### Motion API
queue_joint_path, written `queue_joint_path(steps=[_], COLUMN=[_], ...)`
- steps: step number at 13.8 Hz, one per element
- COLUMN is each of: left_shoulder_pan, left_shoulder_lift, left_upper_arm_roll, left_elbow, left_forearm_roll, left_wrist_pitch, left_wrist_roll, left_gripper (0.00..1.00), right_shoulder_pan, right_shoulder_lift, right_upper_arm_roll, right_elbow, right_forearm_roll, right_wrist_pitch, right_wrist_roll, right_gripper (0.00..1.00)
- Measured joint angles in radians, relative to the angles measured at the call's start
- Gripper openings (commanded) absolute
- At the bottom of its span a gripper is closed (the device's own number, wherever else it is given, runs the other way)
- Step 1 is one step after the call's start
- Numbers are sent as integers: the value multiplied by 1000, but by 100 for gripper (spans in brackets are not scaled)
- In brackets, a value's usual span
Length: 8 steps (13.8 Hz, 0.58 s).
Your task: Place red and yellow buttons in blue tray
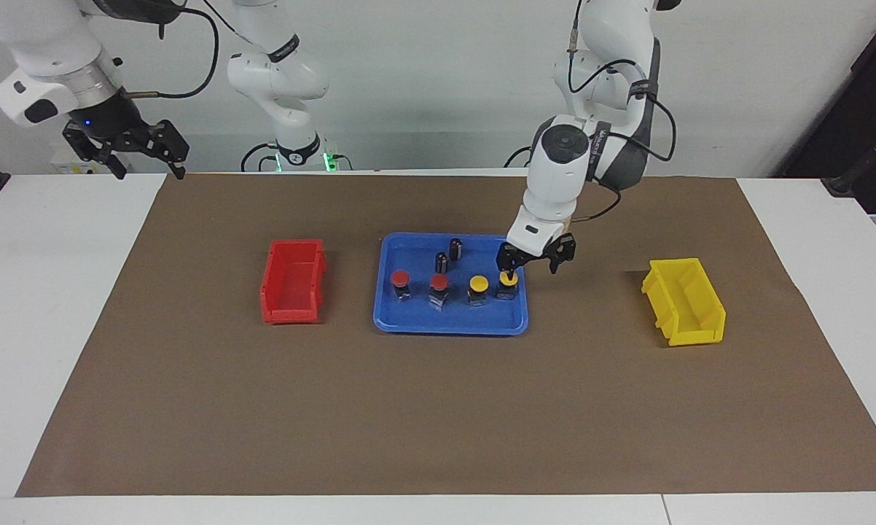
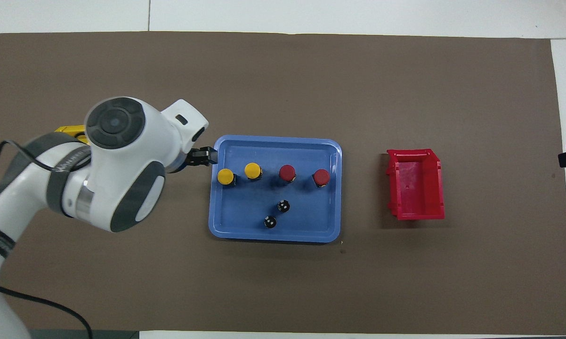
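The blue tray (image 1: 423, 318) (image 2: 245, 216) lies mid-table. In it stand four buttons in a row: two red-capped (image 1: 400, 278) (image 1: 439, 281) (image 2: 321, 177) (image 2: 287, 173) and two yellow-capped (image 1: 478, 282) (image 1: 509, 278) (image 2: 253, 170) (image 2: 225, 176). My left gripper (image 1: 531, 267) hangs open and holding nothing over the tray's rim at the left arm's end, just above and beside the end yellow button. In the overhead view only one of its fingers (image 2: 203, 157) shows past the wrist. My right gripper (image 1: 146, 165) waits open, raised over the table's corner at the right arm's end.
Two dark capless cylinders (image 1: 442, 261) (image 1: 455, 248) (image 2: 283, 205) (image 2: 270, 221) stand in the tray, nearer to the robots than the buttons. A red bin (image 1: 293, 281) (image 2: 415, 183) sits toward the right arm's end, a yellow bin (image 1: 684, 300) toward the left arm's.
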Motion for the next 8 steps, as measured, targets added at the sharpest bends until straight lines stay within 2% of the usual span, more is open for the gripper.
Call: queue_joint_path(steps=[5,8], left_shoulder_pan=[209,316], left_shoulder_lift=[-60,-84], left_upper_arm_roll=[9,11], left_elbow=[178,247], left_forearm_roll=[0,0], left_wrist_pitch=[-254,-321], left_wrist_roll=[253,383], left_gripper=[100,100], right_shoulder_pan=[0,0], right_shoulder_lift=[0,-2], right_upper_arm_roll=[0,0], right_elbow=[0,0], right_forearm_roll=[0,0], right_wrist_pitch=[-3,-16], right_wrist_roll=[0,0], right_gripper=[100,100])
